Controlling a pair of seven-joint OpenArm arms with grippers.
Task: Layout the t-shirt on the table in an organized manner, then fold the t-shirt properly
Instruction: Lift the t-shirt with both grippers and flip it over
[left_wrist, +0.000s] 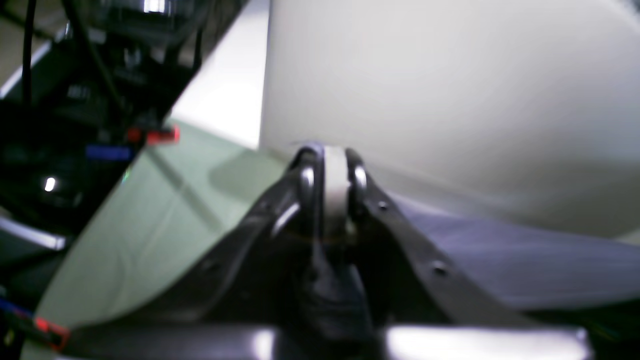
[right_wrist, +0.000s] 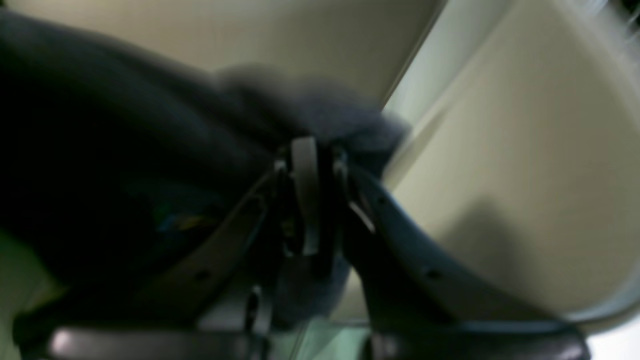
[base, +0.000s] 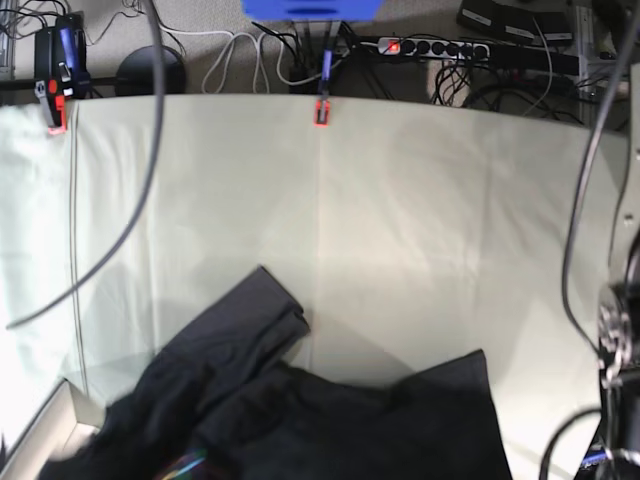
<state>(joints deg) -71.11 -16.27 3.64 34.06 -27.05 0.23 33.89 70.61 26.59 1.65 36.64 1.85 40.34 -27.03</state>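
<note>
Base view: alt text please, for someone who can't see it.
A charcoal-black t-shirt is held up, crumpled, above the near edge of a pale grey-green table, one part sticking out toward the middle. A bit of rainbow print shows at the bottom. Red clamps and cables line the far edge.

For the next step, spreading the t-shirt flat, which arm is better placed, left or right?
Probably the right. The right gripper is shut on the dark, bunched t-shirt, holding it up above the table. The left gripper is shut too, but its blurred view does not show clearly what it holds.
</note>
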